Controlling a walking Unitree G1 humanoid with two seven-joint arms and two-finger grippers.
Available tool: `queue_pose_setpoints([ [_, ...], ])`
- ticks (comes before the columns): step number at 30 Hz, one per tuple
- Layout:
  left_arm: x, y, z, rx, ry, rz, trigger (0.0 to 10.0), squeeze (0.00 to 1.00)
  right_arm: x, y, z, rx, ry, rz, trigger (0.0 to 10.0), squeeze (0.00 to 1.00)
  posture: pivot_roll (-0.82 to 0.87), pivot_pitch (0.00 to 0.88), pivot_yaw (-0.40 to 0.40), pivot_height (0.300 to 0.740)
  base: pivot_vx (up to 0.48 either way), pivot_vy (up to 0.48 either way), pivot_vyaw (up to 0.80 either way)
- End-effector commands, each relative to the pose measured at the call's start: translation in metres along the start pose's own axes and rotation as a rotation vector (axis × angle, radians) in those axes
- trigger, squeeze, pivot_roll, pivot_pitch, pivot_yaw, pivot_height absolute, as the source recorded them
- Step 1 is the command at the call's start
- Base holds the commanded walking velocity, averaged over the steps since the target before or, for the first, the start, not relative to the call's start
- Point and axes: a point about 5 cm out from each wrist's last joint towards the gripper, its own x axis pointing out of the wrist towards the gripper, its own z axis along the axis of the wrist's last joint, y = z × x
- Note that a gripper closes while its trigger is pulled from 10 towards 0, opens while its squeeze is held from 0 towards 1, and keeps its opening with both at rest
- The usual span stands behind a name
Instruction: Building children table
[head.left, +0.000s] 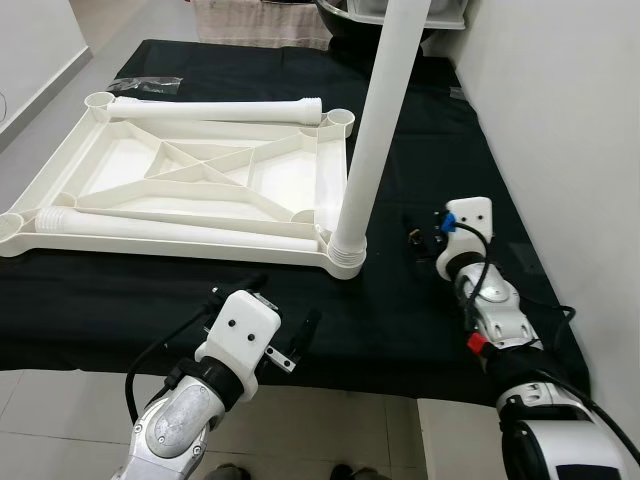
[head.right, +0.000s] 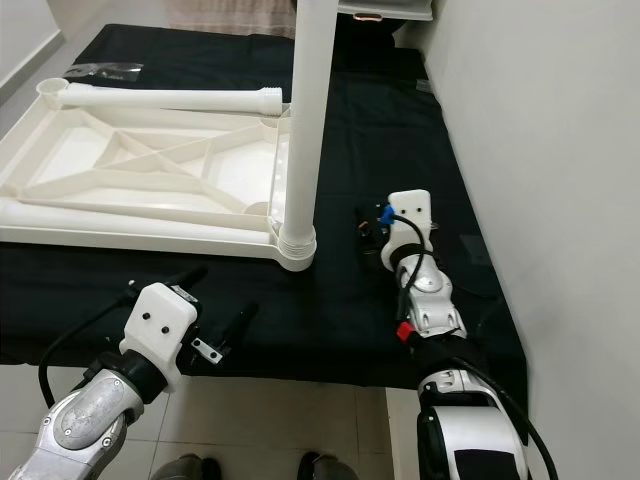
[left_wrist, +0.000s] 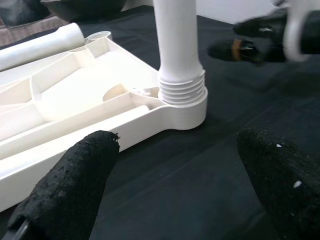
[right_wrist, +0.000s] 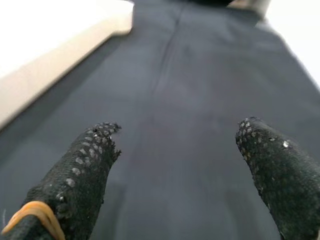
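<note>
An upturned white plastic tabletop (head.left: 190, 180) lies on a black cloth (head.left: 400, 300), its ribbed underside facing up. One white leg (head.left: 375, 130) stands upright, screwed into the corner socket (head.left: 348, 258) nearest the robot's right side. Two loose legs rest on the tabletop: one (head.left: 215, 108) along its far edge, another (head.left: 170, 225) along its near edge. The left gripper (head.left: 285, 320) hovers just in front of the tabletop's near edge, fingers (left_wrist: 75, 185) spread apart and holding nothing. The right gripper (head.left: 425, 235) sits low over the cloth, beside the socketed corner, its fingers (right_wrist: 80, 170) also parted and empty. Beyond the tabletop's far left corner lies what may be a small clear bag (head.left: 145, 85).
</note>
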Motion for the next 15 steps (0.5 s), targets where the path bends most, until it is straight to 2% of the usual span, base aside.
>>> queue_pose_setpoints([
  [1,-0.001,-0.002,-0.006,0.008,0.023,-0.013,10.0,0.0,-0.013,-0.011,-0.011,0.011,0.044,0.101,10.0,0.0,0.16,0.153,-0.068,0.74,0.0,0.0,0.0],
  [2,-0.001,-0.002,-0.006,0.008,0.023,-0.013,10.0,0.0,-0.013,-0.011,-0.011,0.011,0.044,0.101,10.0,0.0,0.16,0.153,-0.068,0.74,0.0,0.0,0.0],
  [3,0.0,-0.001,-0.006,0.009,0.023,-0.012,10.0,0.0,-0.022,-0.019,-0.015,0.001,0.079,0.185,10.0,0.0,0.16,0.149,-0.066,0.74,0.0,0.0,0.0],
  [4,0.0,-0.001,-0.006,0.009,0.023,-0.012,10.0,0.0,-0.022,-0.019,-0.015,0.001,0.079,0.185,10.0,0.0,0.16,0.149,-0.066,0.74,0.0,0.0,0.0],
  [5,0.0,-0.001,-0.008,0.009,0.024,-0.013,10.0,0.0,-0.041,-0.035,-0.016,-0.002,0.141,0.329,10.0,0.0,0.15,0.141,-0.059,0.74,0.0,0.0,0.0],
  [6,0.001,-0.001,-0.008,0.01,0.024,-0.014,10.0,0.0,-0.048,-0.039,-0.014,-0.004,0.152,0.384,10.0,0.0,0.15,0.141,-0.059,0.74,0.0,0.0,0.0],
  [7,0.001,-0.001,-0.009,0.01,0.024,-0.015,10.0,0.0,-0.056,-0.042,-0.007,0.008,0.148,0.448,10.0,0.0,0.14,0.135,-0.055,0.74,0.0,0.0,0.0],
  [9,0.001,-0.001,-0.009,0.009,0.025,-0.016,10.0,0.0,-0.06,-0.043,-0.002,0.017,0.144,0.49,10.0,0.0,0.14,0.135,-0.055,0.74,0.0,0.0,0.0],
  [12,-0.001,-0.004,-0.014,0.003,0.039,-0.047,10.0,0.0,-0.067,-0.038,0.033,0.144,0.015,0.641,10.0,0.0,0.13,0.118,-0.049,0.74,0.0,0.0,0.0],
  [14,-0.002,-0.005,-0.015,0.001,0.042,-0.054,10.0,0.0,-0.067,-0.037,0.037,0.163,-0.006,0.661,10.0,0.0,0.13,0.118,-0.049,0.74,0.0,0.0,0.0],
  [15,-0.008,-0.009,-0.017,-0.004,0.055,-0.084,10.0,0.0,-0.063,-0.026,0.051,0.174,-0.078,0.724,10.0,0.0,0.14,0.103,-0.057,0.74,0.0,0.0,0.0],
])
